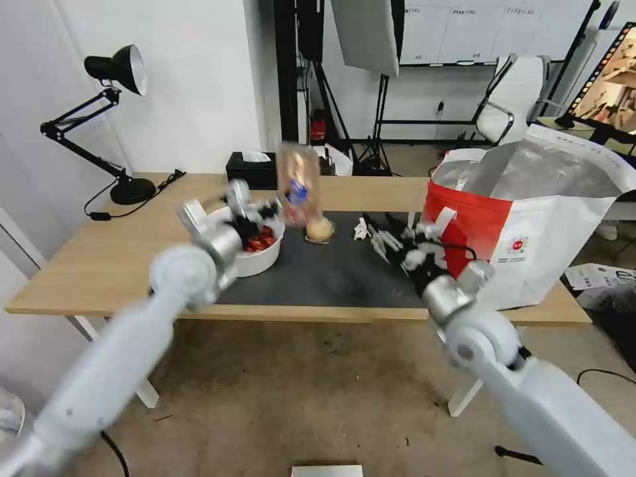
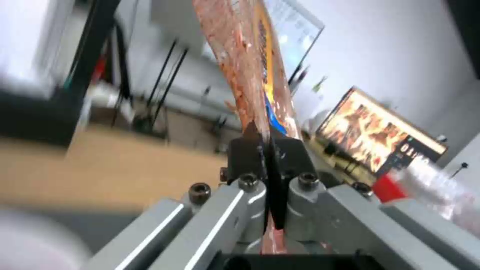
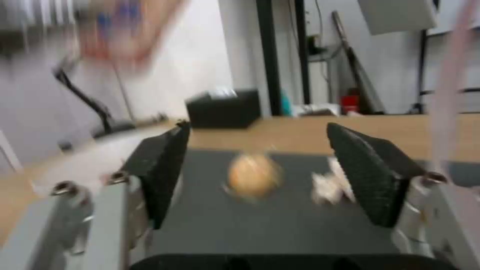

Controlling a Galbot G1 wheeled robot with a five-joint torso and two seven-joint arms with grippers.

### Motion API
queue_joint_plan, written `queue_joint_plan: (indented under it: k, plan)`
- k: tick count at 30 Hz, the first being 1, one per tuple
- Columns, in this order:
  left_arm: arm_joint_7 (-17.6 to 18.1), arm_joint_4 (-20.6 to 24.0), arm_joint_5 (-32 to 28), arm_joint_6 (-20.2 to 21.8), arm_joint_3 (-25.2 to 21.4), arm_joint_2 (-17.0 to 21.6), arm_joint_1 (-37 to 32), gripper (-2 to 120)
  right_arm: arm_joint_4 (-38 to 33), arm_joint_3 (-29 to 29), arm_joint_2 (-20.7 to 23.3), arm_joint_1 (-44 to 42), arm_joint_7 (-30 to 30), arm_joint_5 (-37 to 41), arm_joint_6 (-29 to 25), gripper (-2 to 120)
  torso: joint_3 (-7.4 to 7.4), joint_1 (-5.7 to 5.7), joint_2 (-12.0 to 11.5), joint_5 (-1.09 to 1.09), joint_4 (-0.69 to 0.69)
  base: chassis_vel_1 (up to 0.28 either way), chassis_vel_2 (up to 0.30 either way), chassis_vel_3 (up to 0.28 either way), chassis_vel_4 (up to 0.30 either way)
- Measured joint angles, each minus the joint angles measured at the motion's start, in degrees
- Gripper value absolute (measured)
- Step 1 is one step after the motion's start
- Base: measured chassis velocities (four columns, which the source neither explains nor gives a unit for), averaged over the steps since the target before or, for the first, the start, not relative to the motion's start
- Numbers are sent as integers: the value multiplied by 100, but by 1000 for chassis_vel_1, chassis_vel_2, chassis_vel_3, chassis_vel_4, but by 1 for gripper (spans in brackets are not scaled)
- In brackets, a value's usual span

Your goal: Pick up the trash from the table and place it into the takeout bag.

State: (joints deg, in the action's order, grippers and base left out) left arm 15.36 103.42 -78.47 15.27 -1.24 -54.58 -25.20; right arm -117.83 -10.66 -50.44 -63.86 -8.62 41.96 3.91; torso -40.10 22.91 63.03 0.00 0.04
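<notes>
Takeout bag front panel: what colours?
Takeout bag: red and white, silver foil lining; head view shows it best.

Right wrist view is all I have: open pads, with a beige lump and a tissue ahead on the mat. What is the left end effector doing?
Observer: The left end effector is shut on the clear tray, holding it on end above the table.
Operator: Where is the takeout bag?
Observer: The takeout bag stands open at the table's right end, close beside the right end effector.
Operator: What other trash is on the table?
Observer: The white bowl of red scraps sits at the left end of the mat.
</notes>
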Motion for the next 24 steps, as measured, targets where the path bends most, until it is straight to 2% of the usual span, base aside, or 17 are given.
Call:
queue_joint_plan:
  k: [2,3,4,5,7,8,9,12,13,15,16,19,20,22,24]
  plan:
    - [-72,-240,289,-242,566,-181,765,0,-229,-351,-29,-782,144,-820,-5,87,0,0,0,2,-4,0,0,0,0]
    - [-72,-240,289,-242,566,-181,765,0,-229,-351,-29,-782,144,-820,-5,87,0,0,0,2,-4,0,0,0,0]
    - [-140,-416,557,-386,957,-370,1170,0,-358,-574,-77,-1251,234,-1336,-116,94,0,0,0,3,-7,0,0,0,0]
    - [-140,-416,557,-386,957,-370,1170,0,-358,-574,-77,-1251,234,-1336,-116,94,0,0,0,3,-7,0,0,0,0]
    - [-298,-861,1182,-663,1701,-840,1877,0,-598,-1068,-323,-2227,305,-2198,-481,100,0,1,0,3,-7,0,0,0,0]
    - [-364,-1045,1414,-734,1943,-1035,2130,0,-644,-1239,-442,-2549,305,-2384,-644,100,0,0,0,1,-6,0,0,0,0]
    - [-364,-1045,1414,-734,1943,-1035,2130,0,-644,-1239,-442,-2549,305,-2384,-644,100,0,0,0,1,-6,0,0,0,0]
    - [-670,-1565,2139,-916,2570,-1568,2756,0,-669,-1684,-946,-3295,131,-2838,-1141,100,1,0,1,5,-6,0,0,0,0]
    - [-670,-1565,2139,-916,2570,-1568,2756,0,-669,-1684,-946,-3295,131,-2838,-1141,100,1,0,1,5,-6,0,0,0,0]
    - [-942,-2003,2663,-1036,2949,-1978,3069,0,-669,-1882,-1227,-3638,62,-2965,-1339,100,0,0,0,3,-7,0,0,0,0]
    - [-942,-2003,2663,-1036,2949,-1978,3069,0,-669,-1882,-1227,-3638,62,-2965,-1339,100,0,0,0,3,-7,0,0,0,0]
    - [-1372,-2610,3342,-1152,3411,-2516,3391,0,-673,-1958,-1467,-3877,48,-3121,-1477,100,1,1,0,2,-6,0,0,0,0]
    - [-1372,-2610,3342,-1152,3411,-2516,3391,0,-673,-1958,-1467,-3877,48,-3121,-1477,100,1,1,0,2,-6,0,0,0,0]
    - [-1683,-2998,3826,-1265,3618,-2752,3531,0,-680,-1953,-1552,-3908,48,-3187,-1485,100,0,1,0,2,-5,0,0,0,0]
    - [-1814,-3123,3964,-1283,3717,-2829,3588,0,-690,-1945,-1579,-3913,48,-3219,-1486,100,0,1,0,1,-4,0,0,0,0]
